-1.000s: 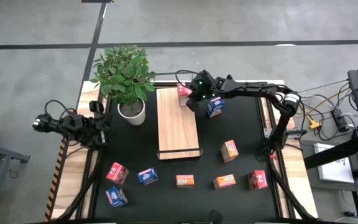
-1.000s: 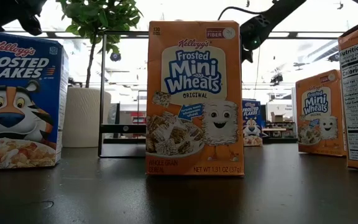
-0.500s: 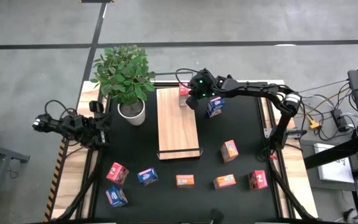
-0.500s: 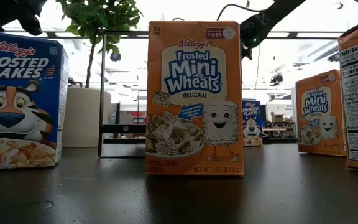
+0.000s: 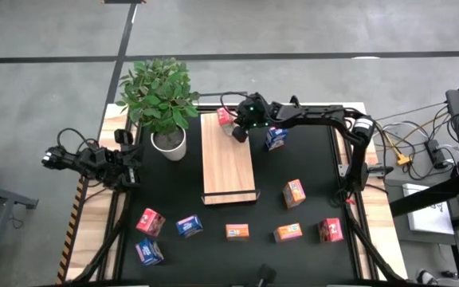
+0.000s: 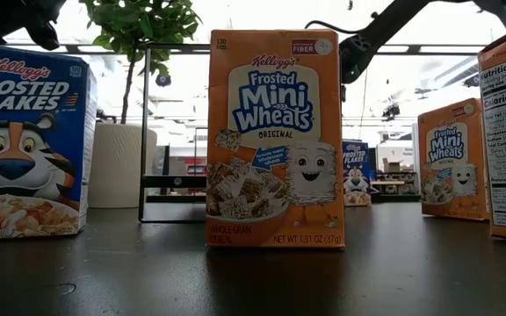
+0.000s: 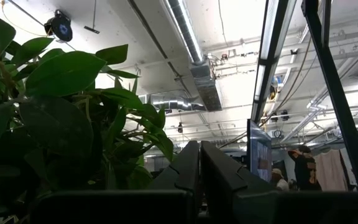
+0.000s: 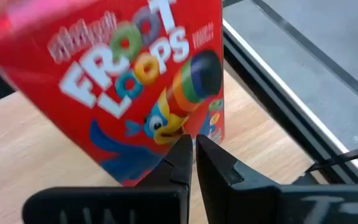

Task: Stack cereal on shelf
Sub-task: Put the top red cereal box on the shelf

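A red Froot Loops cereal box (image 5: pixel 224 117) stands on the far end of the light-wood shelf (image 5: pixel 228 163). My right gripper (image 5: pixel 240 130) is shut and reaches in from the right, its fingertips (image 8: pixel 193 142) at the box's printed front. A blue cereal box (image 5: pixel 275 137) stands on the black table just right of the shelf. Several more cereal boxes stand along the near edge, among them an orange one (image 6: pixel 275 140). My left gripper (image 7: pixel 199 149) is shut and waits at the table's left edge, pointing upward beside the plant. My right gripper's shut fingertips are against the lower part of the red box's printed front (image 8: pixel 166 127). They come slanting down from the table's right side. The box's bottom edge is on the shelf's far end, and the box looks tilted in the wrist view.
A potted plant (image 5: pixel 164 100) in a white pot stands left of the shelf's far end. An orange box (image 5: pixel 294 192) stands right of the shelf's near end. The shelf's black wire frame (image 6: pixel 148 132) rises at its near end.
My right gripper has moved toward the table's left edge and slightly down, staying shut. The red box has shifted leftward with it along the far end of the shelf.
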